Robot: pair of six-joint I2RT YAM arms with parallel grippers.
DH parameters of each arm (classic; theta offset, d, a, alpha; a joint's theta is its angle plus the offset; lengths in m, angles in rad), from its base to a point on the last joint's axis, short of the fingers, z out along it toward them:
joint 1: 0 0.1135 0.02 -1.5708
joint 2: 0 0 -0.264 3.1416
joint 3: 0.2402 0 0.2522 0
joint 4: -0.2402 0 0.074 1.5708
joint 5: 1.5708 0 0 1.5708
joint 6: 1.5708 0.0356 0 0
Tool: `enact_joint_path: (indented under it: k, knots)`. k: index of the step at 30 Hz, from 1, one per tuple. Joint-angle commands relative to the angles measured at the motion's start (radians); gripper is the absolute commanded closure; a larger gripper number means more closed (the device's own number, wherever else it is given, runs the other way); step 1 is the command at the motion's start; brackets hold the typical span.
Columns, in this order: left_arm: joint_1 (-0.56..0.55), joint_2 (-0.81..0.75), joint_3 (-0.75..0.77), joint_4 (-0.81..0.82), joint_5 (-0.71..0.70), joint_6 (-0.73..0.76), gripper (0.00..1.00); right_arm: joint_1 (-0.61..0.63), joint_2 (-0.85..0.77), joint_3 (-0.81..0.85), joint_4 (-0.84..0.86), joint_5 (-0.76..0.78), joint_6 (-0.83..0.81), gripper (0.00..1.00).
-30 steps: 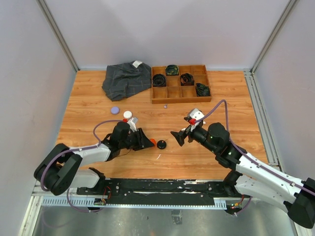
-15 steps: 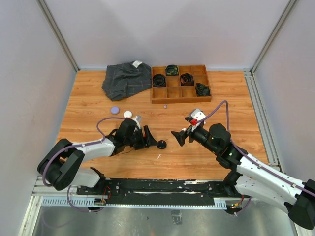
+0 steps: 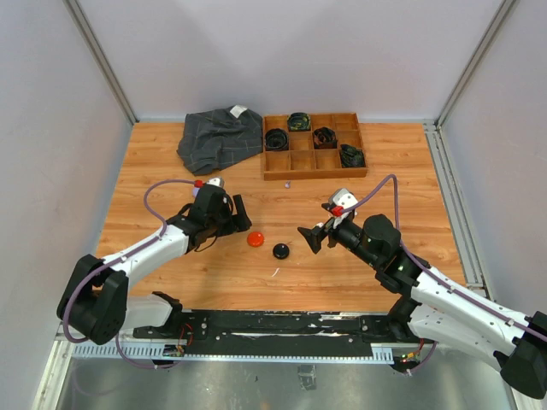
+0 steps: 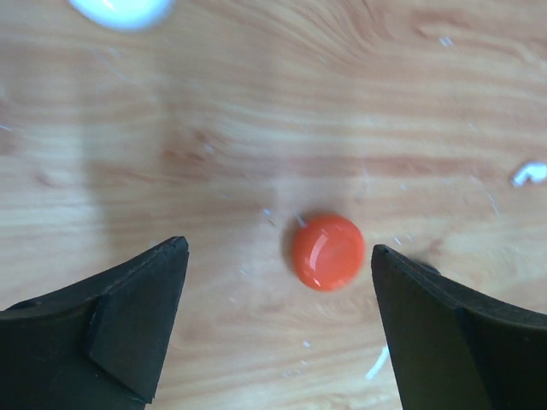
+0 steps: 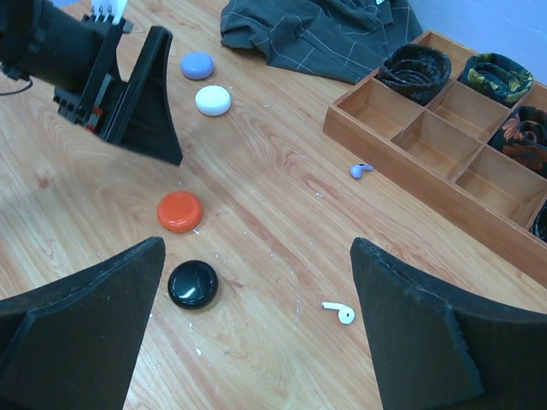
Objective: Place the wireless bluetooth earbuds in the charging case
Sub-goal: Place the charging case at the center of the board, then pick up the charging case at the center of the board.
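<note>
Two earbuds lie loose on the wood: a white one (image 5: 339,312) (image 3: 275,272) and a purple one (image 5: 361,170) (image 3: 287,183) near the tray. A round orange-red charging case (image 3: 255,239) (image 4: 327,251) (image 5: 179,211) sits lid shut beside a black case (image 3: 280,250) (image 5: 192,284). My left gripper (image 3: 237,219) (image 4: 279,248) (image 5: 137,111) is open above the table, up-left of the orange-red case and apart from it. My right gripper (image 3: 306,237) (image 5: 256,246) hangs open to the right of the black case, holding nothing.
A purple case (image 5: 197,64) and a white case (image 5: 213,100) lie behind the left gripper. A wooden compartment tray (image 3: 314,175) with coiled belts stands at the back. A dark folded cloth (image 3: 220,137) lies to its left.
My left gripper has opened, let go of the orange-red case and drawn back up and to the left. The case now rests beside the black one. The right arm has not moved.
</note>
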Motion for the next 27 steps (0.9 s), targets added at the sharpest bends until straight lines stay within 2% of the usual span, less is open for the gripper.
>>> enact_joint_path:
  k: [1,12,22,27]
  knots:
    - [0.065,0.054,0.078,-0.034,-0.144,0.133,0.07,0.005,-0.021,-0.02,0.036,0.018,0.011,0.09]
    - [0.162,0.292,0.25,0.031,-0.249,0.226,0.11,0.004,-0.028,-0.026,0.04,0.019,0.018,0.09]
    - [0.185,0.496,0.391,0.042,-0.283,0.252,0.12,0.004,-0.035,-0.025,0.036,0.018,0.019,0.09]
    - [0.185,0.55,0.437,0.009,-0.286,0.259,0.16,0.004,-0.033,-0.026,0.037,0.018,0.019,0.09]
